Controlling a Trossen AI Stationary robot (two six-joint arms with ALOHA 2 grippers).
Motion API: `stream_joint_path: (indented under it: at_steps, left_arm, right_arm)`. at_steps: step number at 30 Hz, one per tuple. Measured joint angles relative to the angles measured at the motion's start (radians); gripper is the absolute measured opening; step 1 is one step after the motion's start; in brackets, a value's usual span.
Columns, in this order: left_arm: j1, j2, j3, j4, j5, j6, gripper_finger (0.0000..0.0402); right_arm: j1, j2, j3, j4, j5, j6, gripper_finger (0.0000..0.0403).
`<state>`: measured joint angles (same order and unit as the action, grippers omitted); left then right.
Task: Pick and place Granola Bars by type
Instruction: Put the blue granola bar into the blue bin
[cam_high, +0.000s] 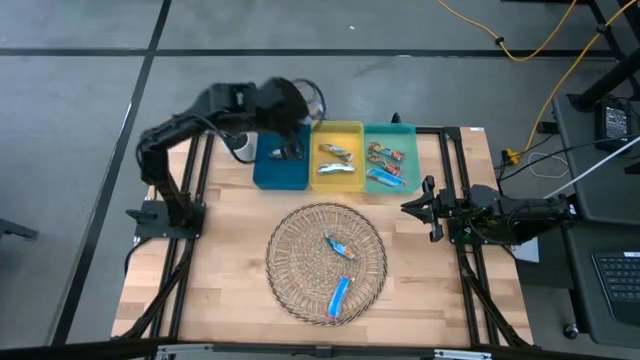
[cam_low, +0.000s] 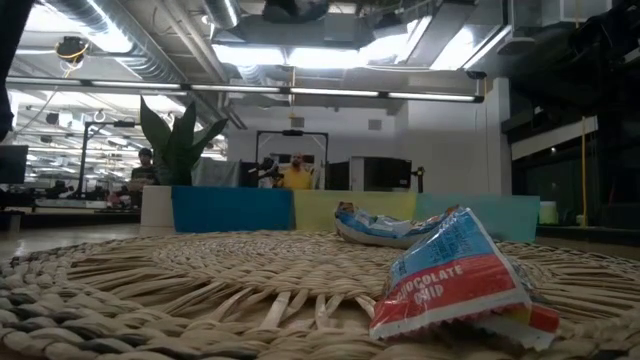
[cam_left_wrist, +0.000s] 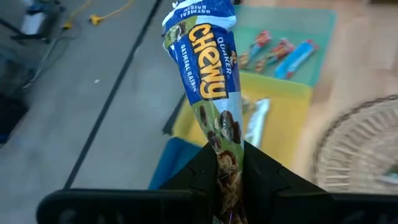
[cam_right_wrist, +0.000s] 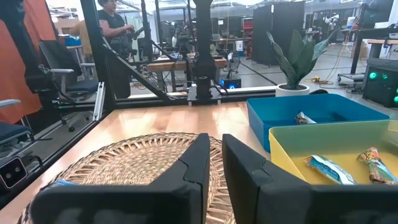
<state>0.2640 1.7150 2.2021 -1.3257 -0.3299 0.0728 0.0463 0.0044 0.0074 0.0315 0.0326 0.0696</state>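
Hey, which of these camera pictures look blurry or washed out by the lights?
Low view: ceiling lights blow out to white, the near basket weave is soft. Left wrist view: the held granola bar is sharp, the trays behind blur. High view: evenly lit, the left gripper slightly smeared.

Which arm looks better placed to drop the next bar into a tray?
The left. Its gripper already clamps an oatmeal raisin bar above the blue tray, while the right gripper waits empty beside the basket.

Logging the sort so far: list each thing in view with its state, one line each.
left gripper: shut on oatmeal raisin bar, above blue tray
right gripper: shut, empty
blue tray: one bar
yellow tray: two bars
green tray: three bars
wicker mat: two bars
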Motion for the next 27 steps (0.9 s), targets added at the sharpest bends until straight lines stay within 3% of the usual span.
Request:
stream_joint_path:
  at_steps: [7,12,19,27]
  left_arm:
    - [0.12,-0.037,-0.001,-0.067,0.004,0.027,0.0047]
    - [0.172,-0.036,-0.076,-0.082,0.028,0.065,0.0047]
    - [0.221,-0.036,-0.285,-0.051,0.122,0.132,0.0047]
    - [0.259,-0.069,-0.587,0.17,0.198,0.179,0.0047]
  right_arm:
    - [0.0,0.0,0.0,0.0,0.0,0.0,0.0049]
    - [0.0,0.0,0.0,0.0,0.0,0.0,0.0049]
    - [0.0,0.0,0.0,0.0,0.0,0.0,0.0049]
    - [0.0,0.0,0.0,0.0,0.0,0.0,0.0049]
